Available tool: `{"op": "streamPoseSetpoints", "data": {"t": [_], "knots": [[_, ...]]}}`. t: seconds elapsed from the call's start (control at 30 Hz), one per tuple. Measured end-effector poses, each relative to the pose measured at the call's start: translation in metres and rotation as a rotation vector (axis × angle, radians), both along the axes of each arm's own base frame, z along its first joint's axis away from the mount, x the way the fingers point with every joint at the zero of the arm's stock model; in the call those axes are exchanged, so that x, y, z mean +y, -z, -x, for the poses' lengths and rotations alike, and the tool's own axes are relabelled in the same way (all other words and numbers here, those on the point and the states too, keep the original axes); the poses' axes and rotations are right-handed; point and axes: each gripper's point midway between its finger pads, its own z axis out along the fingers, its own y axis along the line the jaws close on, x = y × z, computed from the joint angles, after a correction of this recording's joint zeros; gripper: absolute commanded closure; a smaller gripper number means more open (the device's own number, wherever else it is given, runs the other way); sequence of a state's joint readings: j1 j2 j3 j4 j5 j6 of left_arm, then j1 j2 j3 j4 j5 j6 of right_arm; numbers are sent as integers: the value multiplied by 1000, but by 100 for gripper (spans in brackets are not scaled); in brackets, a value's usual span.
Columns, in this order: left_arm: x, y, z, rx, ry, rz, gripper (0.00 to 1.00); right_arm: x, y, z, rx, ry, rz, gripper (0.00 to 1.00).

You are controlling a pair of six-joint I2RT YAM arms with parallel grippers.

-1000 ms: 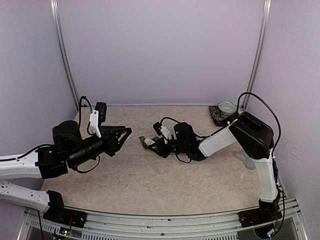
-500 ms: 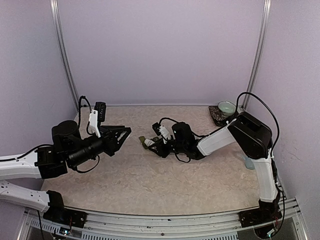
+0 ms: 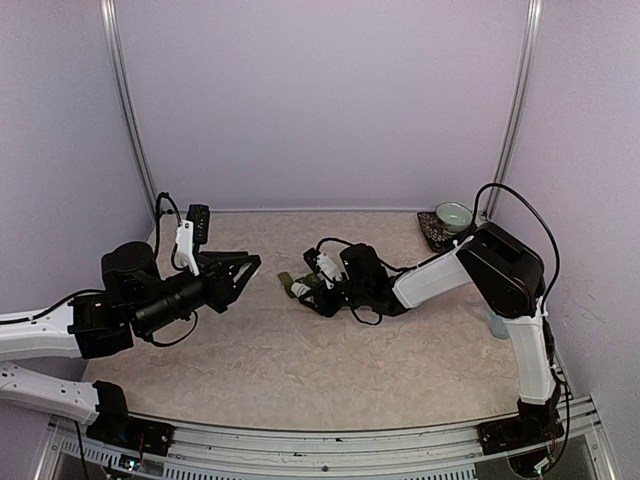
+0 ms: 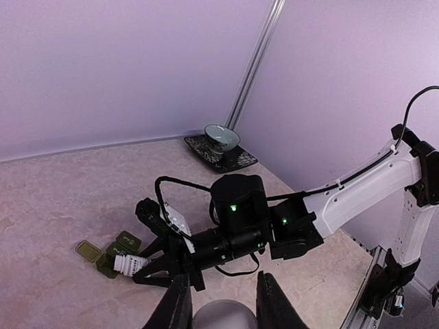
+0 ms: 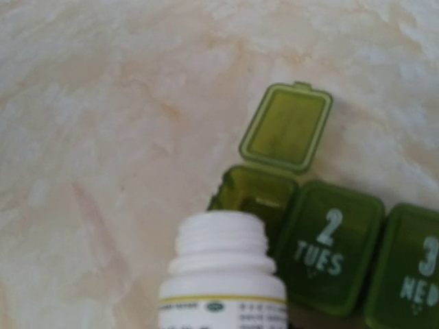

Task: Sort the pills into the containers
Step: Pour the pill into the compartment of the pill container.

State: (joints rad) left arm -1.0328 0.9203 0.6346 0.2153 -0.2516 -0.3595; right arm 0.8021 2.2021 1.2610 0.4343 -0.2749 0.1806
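1. Only the right wrist view is getting close enough for detail. The containers [image 5: 336, 250] are lying flat on the table [image 5: 103, 103]. One end compartment is standing open, its lid [image 5: 287, 127] flipped back toward 12 o'clock, and the next two are sitting shut, reading "2 TUES" and "3 WED". The bottle [image 5: 221, 274] is hanging with its open threaded mouth just at 7 o'clock of the open compartment. It's too blurry to tell what's inside either.
2. That view isn't catching any fingers, but the left wrist view is. There the right gripper [image 4: 145, 264] is clamping the white bottle sideways, mouth pointing toward the green strip at 9 o'clock.
3. The top view is placing the strip a bit toward 10 o'clock of the table's middle.
4. A bowl [image 3: 453, 214] is sitting on a dark saucer [image 3: 436, 233] in the 2 o'clock corner. A pale mug [image 3: 497, 326] is peeking out at 3 o'clock, half hidden behind the right arm [image 3: 500, 270].
5. The right arm is standing elbow-high, forearm stretching low toward 9 o'clock. The left arm [image 3: 110, 310] is lying low, aiming toward 2 o'clock, and the left gripper [image 4: 221, 288] is hovering near the strip but apart. Its fingers are sitting narrow, squeezing a grey thing [image 4: 219, 317] I can't identify.
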Motion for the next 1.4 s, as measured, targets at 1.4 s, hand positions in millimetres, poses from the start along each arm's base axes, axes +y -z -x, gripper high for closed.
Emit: {"op": "streamPoseSetpoints", "data": {"t": [1.4], "knots": [[2, 0, 1, -1, 0, 3, 82, 0, -11, -6, 32, 5, 94, 100]]}}
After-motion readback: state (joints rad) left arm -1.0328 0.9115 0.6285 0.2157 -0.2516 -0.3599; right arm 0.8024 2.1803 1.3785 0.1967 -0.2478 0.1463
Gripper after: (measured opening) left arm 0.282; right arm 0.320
